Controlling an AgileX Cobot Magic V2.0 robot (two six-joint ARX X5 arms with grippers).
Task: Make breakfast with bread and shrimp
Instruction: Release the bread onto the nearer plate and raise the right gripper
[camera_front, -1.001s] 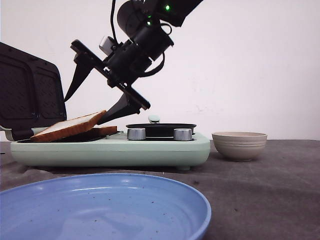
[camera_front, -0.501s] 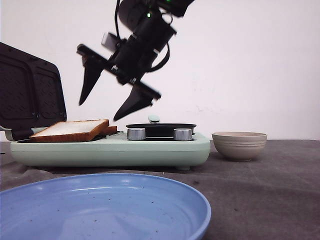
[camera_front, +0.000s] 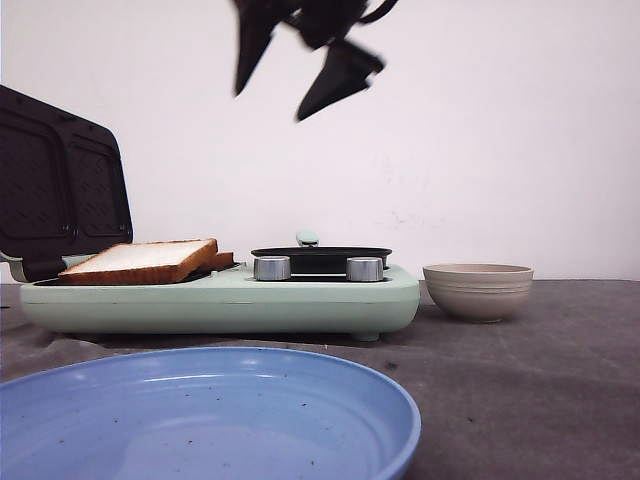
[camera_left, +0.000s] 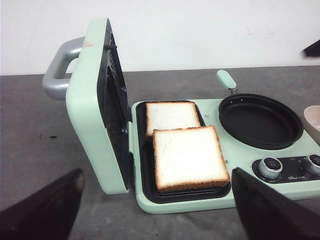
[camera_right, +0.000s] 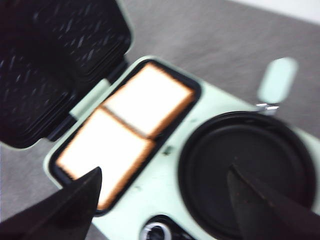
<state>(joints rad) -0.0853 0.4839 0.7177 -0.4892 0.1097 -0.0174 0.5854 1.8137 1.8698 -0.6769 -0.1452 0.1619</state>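
Grey table, white wall behind. 2 bread slices (camera_left: 188, 156) lie overlapping in the sandwich maker's (camera_left: 210, 200) open grill tray. Right gripper (camera_front: 300, 60), jaws wide and empty, hangs high above, bread down-left of it. Left gripper (camera_left: 160, 210) wide too.

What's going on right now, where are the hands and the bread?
Right hand open, empty, high above the grill. Left hand open, empty. Both bread slices on the grill plate, overlapping. Lid open, nothing blocking.

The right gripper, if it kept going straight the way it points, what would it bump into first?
Probably the breakfast maker itself: the open right gripper looks down between the bread and the round pan, though depth is unclear.
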